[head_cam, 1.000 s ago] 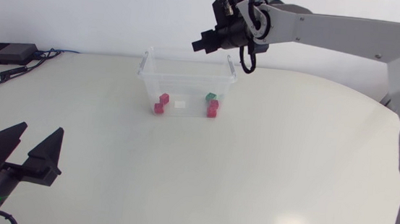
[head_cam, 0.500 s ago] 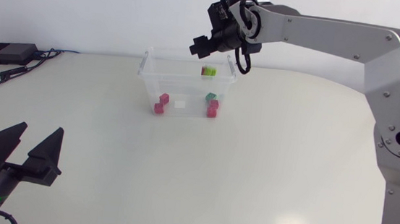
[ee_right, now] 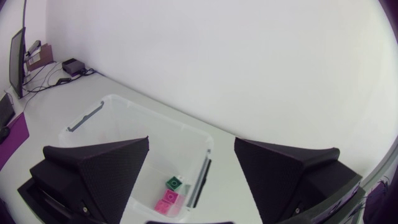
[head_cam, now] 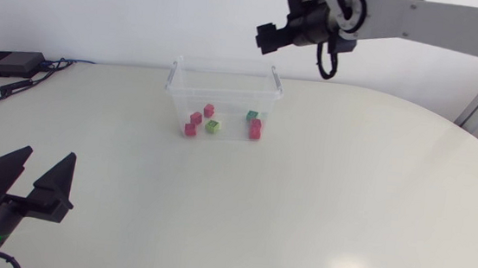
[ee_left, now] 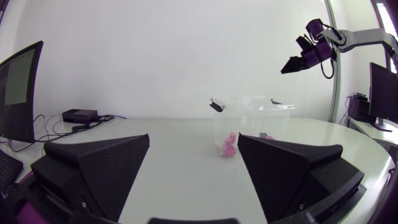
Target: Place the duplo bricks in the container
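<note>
White table [head_cam: 320, 202] carries the container [head_cam: 227, 67] below the right claw [head_cam: 267, 39], which hangs wide and empty. Bricks [head_cam: 213, 126] lie inside. The left claw [head_cam: 45, 167] gapes too. Placing looks done; next, draw the right arm back to the right.

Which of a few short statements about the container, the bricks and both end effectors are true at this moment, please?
1. The right end effector grips a brick. False: it is open and empty, raised in the air.
2. A lime brick lies inside the container. True.
3. The left end effector is open with nothing between its fingers. True.
4. The container is tipped on its side. False: it stands upright on the table, opening upward.
</note>
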You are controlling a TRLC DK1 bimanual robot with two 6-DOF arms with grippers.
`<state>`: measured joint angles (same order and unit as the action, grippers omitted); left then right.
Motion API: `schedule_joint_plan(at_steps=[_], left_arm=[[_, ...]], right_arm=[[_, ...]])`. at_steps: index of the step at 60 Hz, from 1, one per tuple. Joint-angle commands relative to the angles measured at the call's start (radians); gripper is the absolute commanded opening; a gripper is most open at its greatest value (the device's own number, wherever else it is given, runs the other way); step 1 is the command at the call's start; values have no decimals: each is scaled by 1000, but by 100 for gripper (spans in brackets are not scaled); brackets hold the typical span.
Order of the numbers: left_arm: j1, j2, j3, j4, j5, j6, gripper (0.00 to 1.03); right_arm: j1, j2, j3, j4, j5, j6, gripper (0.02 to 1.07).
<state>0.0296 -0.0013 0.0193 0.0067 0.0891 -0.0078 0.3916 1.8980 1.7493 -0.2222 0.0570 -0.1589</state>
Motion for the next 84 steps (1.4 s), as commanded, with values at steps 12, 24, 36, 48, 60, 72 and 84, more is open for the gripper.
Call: schedule_joint_plan(at_steps=[12,24,36,48,60,72,84], left_arm=[[-7,-12,-21,13,-5,-21,99],[-7,-12,-21,12,-5,-21,99],[-5,-12,-21,12,-5,-21,99],[-7,-12,-21,13,-5,-21,99],[-7,-12,-21,12,-5,-21,99],[-5,-12,-21,12,-5,-21,99],[-9,-10,-21,8,-20,-16,99]], right_arm=[[-88,-254,-277,106,32,12,102],[-174,-465,-501,165,32,-13,102],[-258,-662,-717,211,33,-36,102],[-303,-875,-942,274,38,-77,102],[-341,-1110,-1091,248,41,-97,102],[-362,-1372,-1263,213,44,-114,102],[-369,-1498,-1369,215,26,-66,102]])
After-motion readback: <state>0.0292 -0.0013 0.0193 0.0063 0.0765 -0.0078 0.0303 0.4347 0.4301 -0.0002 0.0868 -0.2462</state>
